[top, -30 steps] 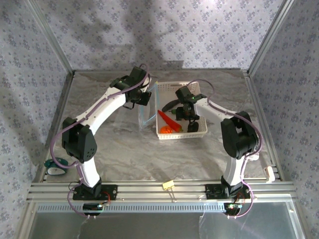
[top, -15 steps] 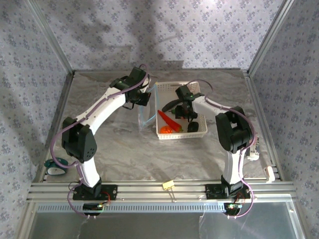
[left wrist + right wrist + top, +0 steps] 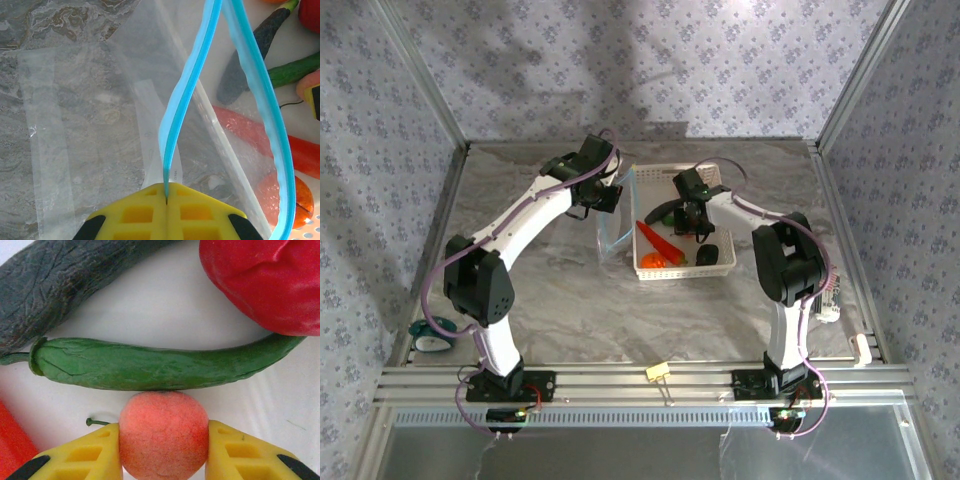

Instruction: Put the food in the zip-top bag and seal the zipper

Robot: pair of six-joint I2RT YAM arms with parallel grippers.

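My left gripper is clenched on the zipper; my right gripper grasps a round fruit (I see it touching the green cucumber).

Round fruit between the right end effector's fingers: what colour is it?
The round fruit is pinkish-orange; clearest in the right wrist view.
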